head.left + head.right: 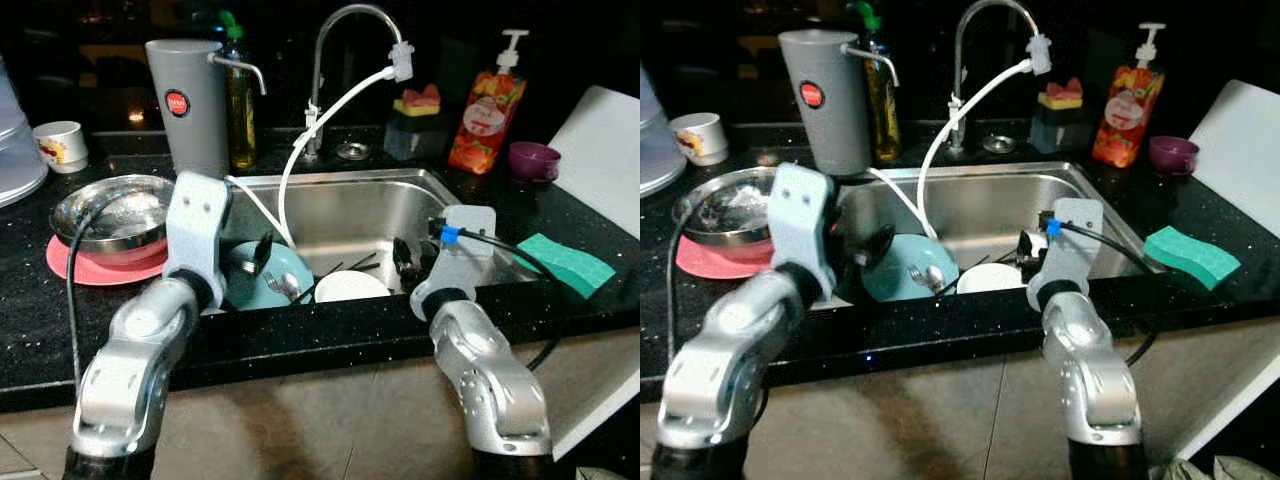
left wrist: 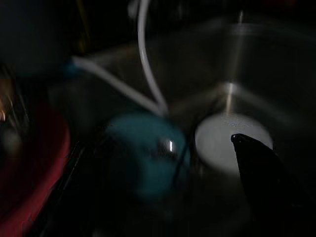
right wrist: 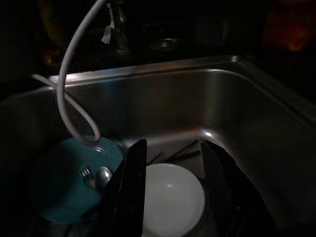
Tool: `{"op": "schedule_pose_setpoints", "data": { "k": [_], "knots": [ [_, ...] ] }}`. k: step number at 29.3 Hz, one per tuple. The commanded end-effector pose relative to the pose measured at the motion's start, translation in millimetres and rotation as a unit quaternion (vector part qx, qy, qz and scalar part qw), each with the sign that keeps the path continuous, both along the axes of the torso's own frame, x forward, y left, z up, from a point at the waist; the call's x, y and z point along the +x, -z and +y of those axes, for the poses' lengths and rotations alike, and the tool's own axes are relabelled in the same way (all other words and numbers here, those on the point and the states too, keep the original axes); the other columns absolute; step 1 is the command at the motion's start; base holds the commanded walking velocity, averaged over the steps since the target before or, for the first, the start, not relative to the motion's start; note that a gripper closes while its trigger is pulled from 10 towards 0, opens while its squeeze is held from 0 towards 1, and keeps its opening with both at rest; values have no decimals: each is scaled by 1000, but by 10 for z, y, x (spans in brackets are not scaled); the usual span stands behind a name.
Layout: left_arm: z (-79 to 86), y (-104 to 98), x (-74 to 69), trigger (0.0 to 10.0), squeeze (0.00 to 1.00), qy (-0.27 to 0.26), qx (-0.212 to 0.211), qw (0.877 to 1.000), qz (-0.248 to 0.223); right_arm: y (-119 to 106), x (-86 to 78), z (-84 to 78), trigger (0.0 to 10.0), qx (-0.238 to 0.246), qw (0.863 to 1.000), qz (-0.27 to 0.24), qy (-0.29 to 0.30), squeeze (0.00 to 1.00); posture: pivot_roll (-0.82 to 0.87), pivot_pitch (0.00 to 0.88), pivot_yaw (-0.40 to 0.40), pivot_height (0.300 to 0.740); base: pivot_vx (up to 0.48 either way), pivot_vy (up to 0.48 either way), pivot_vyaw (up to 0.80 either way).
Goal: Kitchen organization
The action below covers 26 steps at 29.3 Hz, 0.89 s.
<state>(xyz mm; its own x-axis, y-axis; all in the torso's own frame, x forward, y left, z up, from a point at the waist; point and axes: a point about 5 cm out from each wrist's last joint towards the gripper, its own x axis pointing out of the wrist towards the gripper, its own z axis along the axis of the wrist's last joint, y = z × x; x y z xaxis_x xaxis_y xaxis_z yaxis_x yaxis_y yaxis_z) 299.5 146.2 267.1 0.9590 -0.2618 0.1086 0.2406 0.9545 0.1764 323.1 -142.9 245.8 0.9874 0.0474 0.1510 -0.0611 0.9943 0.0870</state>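
Reaching over the sink (image 1: pixel 420 185), both arms hang over its front edge. Right gripper (image 3: pixel 173 182) hangs just above the basin w/ its two black fingers spread apart, nothing between them; the white bowl (image 3: pixel 173 197) lies just below the gap. Left gripper (image 1: pixel 875 245) is over the sink's left side, above the teal plate (image 1: pixel 290 265); left wrist view is dark & blurred, one finger (image 2: pixel 261 168) visible, so can't tell if it's released or clenched.

Teal plate rests in the basin's left part w/ a spoon (image 3: pixel 102 175) & fork (image 3: pixel 86 172) on it. White bowl sits just beside it to the right, upright. Dark utensils (image 1: pixel 350 268) lie behind the bowl on the basin floor. White hose (image 1: pixel 330 115) runs from the tap's (image 1: pixel 345 25) spout down into the sink, looping near the plate.

On the black counter (image 1: pixel 590 310), left of sink: steel bowl (image 1: pixel 110 210) on a red plate (image 1: pixel 70 265), white cup (image 1: pixel 62 145) further back. Grey jug (image 1: pixel 188 100) & oil bottle (image 1: pixel 238 100) stand behind the sink's left corner. Sponge holder (image 1: pixel 418 125), soap dispenser (image 1: pixel 488 105) & purple bowl (image 1: pixel 533 160) at back right. Green sponge (image 1: pixel 565 262) lies right of the sink, near a white board (image 1: pixel 605 150).
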Motion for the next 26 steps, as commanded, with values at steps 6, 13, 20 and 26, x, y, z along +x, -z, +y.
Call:
{"op": "schedule_pose_setpoints", "data": {
  "k": [6,13,20,26],
  "knots": [
    [-105,77,-142,10000,0,12,52,998,-17,-67,-34,-32,10000,-45,999,-23,-8,0,142,132,-89,740,0,0,0],
    [-23,111,-57,10000,0,-44,15,999,-3,-191,32,-40,10000,-51,997,-54,26,0,132,118,-94,740,0,0,0],
    [-6,118,-77,10000,0,-53,12,998,-15,-203,63,-2,10000,-50,997,-57,21,0,130,111,-103,740,0,0,0],
    [27,87,-55,10000,0,-60,13,998,-21,-200,84,55,10000,-42,997,-59,16,0,132,111,-105,740,0,0,0]
  ]
}}
